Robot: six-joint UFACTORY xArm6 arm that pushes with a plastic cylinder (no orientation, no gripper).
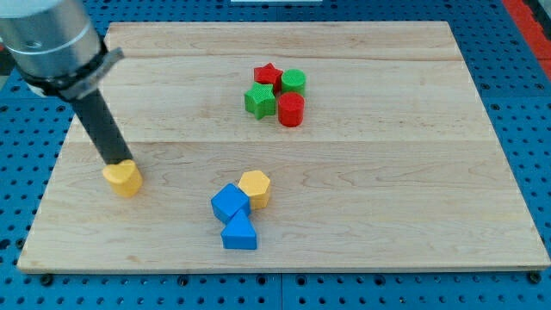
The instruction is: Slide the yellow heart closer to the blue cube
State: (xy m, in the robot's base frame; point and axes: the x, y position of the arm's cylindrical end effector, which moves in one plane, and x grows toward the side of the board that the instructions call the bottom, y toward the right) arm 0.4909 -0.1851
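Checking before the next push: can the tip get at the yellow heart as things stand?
Probably yes. My tip already sits at the yellow heart, on its upper-left side, nothing between them. Bare board lies between it and the blue cube.

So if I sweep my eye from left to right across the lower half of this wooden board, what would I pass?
My tip and the yellow heart it touches → blue cube → yellow hexagon block. The blue triangular block overlaps these, so it is left out.
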